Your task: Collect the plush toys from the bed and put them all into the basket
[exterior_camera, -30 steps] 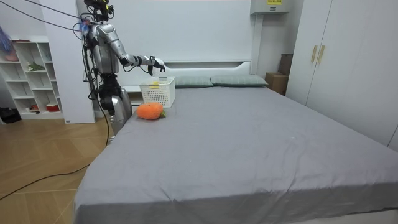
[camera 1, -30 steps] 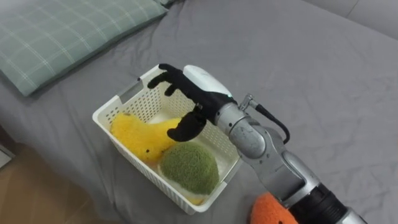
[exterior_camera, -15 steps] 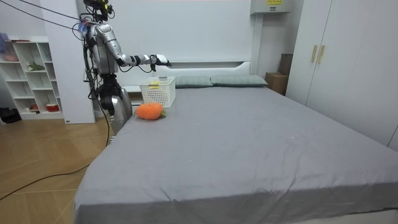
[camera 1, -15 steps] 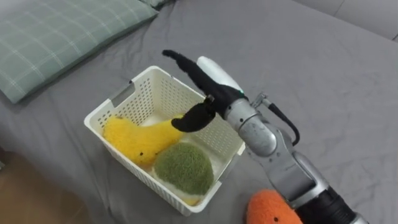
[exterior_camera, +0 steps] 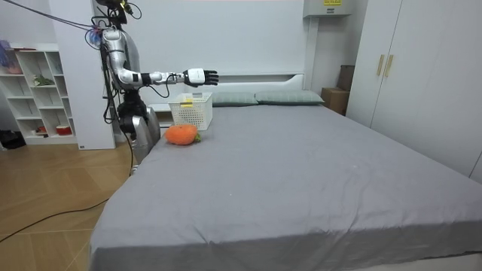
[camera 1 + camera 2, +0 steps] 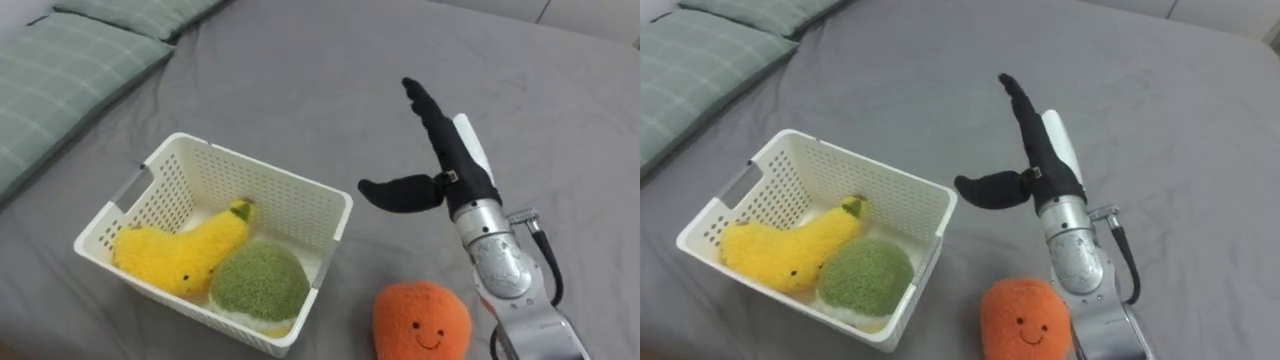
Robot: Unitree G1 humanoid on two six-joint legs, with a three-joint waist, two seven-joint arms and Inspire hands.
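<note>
- Pillow (image 6: pixel 60 80) lies far off to the hand's left, at the head of the bed (image 6: pixel 300 70); it plays no part in the job.
- Basket (image 6: pixel 250 168), white and slatted, sits on the bed just to the hand's left, with its near corner a short gap from the thumb.
- Yellow banana toy (image 6: pixel 180 255) and green ball toy (image 6: pixel 258 285) lie side by side inside it, so I'd judge two toys as collected.
- Orange toy (image 6: pixel 420 320) is outside the basket, on the grey sheet just beside its right wall and below the hand, close to the wrist. By my reckoning it is the one thing left to pick up here.
- Right hand (image 6: pixel 455 170) hangs over bare sheet with its fingers straight and its thumb stuck out towards the basket. It is released and holds nothing.
- A second ago that hand hovered over the basket's far rim with loosely bent fingers. It has since swung clear to the right and stretched flat.
- From across the room, the arm now reaches out higher and farther over the bed. Basket and orange toy sit where they were, and the head camera has shifted too.
</note>
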